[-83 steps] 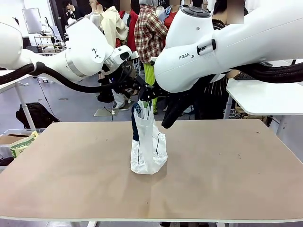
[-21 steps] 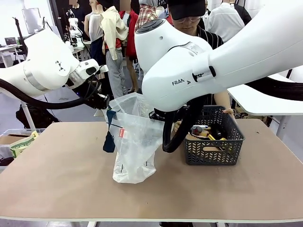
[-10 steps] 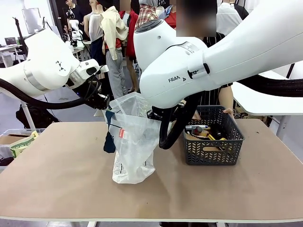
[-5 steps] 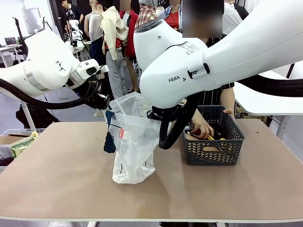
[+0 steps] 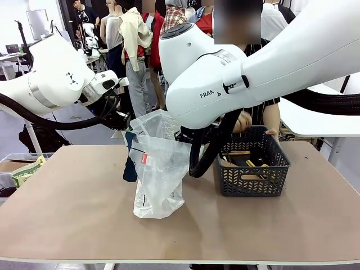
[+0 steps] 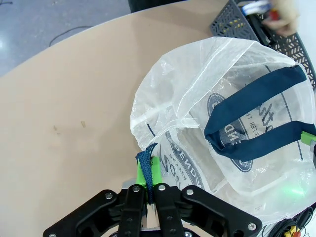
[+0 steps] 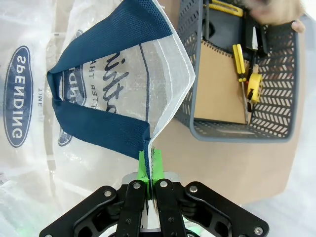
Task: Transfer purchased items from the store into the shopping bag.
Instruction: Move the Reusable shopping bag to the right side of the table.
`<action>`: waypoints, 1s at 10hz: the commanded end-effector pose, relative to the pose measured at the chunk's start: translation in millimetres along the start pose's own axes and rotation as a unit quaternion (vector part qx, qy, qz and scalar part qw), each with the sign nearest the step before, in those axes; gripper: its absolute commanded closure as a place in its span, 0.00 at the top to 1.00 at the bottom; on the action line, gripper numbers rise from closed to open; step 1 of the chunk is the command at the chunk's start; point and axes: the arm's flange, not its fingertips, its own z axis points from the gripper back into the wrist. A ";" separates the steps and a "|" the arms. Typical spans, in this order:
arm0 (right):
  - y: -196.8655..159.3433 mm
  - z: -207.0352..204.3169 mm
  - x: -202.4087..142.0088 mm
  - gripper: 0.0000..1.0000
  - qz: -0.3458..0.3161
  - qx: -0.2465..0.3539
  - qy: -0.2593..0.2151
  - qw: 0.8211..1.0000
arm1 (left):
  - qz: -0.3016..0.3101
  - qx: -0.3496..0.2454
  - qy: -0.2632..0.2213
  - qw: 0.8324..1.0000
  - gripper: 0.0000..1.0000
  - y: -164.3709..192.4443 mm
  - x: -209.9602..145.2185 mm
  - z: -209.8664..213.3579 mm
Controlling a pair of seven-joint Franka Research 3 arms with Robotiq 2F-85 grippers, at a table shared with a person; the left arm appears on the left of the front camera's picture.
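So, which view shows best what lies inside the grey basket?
The right wrist view: it looks down into the basket, so the yellow items on its floor are plain. The front view has its lattice wall hiding most of the contents. The left wrist view catches one corner, beside the person's hand.

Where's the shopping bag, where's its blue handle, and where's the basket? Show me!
shopping bag (image 5: 157,185): front view, on its crinkly front side.
blue handle (image 7: 98,129): right wrist view, on the middle of the strap.
basket (image 5: 273,183): front view, on its lattice front wall.
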 end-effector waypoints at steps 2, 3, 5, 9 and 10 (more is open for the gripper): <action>-1.9 -0.9 -2.3 0.00 0.000 -0.003 0.000 1.000 | 0.001 0.001 -0.001 1.000 0.00 1.4 0.0 0.5; -1.9 -0.9 -2.3 0.00 0.000 -0.003 0.000 1.000 | 0.001 0.001 -0.001 1.000 0.00 1.4 0.0 0.5; -1.9 -0.9 -2.3 0.00 0.000 -0.003 0.000 1.000 | 0.001 0.001 -0.001 1.000 0.00 1.4 0.0 0.5; -1.9 -0.9 -2.3 0.00 0.000 -0.003 0.000 1.000 | 0.001 0.001 -0.001 1.000 0.00 1.4 0.0 0.5; -1.9 -0.9 -2.3 0.00 0.000 -0.003 0.000 1.000 | 0.001 0.001 -0.001 1.000 0.00 1.4 0.0 0.5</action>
